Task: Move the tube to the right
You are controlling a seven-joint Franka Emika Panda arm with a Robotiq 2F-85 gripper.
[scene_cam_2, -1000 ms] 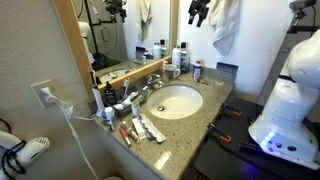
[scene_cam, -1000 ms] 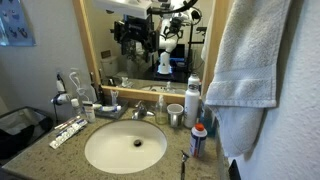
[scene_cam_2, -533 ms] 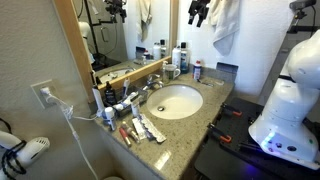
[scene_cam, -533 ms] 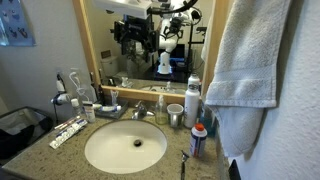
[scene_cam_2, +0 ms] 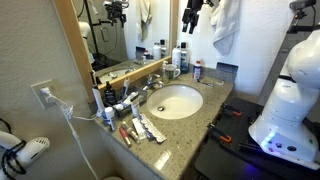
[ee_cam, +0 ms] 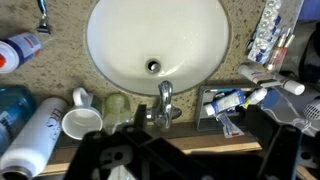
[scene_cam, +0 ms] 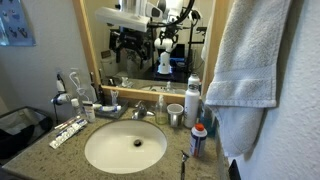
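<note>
granite vanity, gripper up high, tube lying by the faucet

the gripper (scene_cam_2: 190,10) hangs near the top of the mirror (scene_cam_2: 120,35), well above the white sink basin (scene_cam_2: 178,102). in the wrist view its dark fingers (ee_cam: 283,150) stand wide apart at the lower edge, with nothing between them. the tube (ee_cam: 233,100), slim and whitish with a darker end, lies on its side in a small dark tray (ee_cam: 207,108) on the speckled counter (ee_cam: 50,82). it is just beside the faucet (ee_cam: 165,100) and close to the wooden mirror frame. in both exterior views it can be seen in the tray. the longer toothpaste tube (ee_cam: 268,30) lies in the tray with it, beside the basin. a white mug (ee_cam: 80,122) stands on the faucet's other side.
</note>
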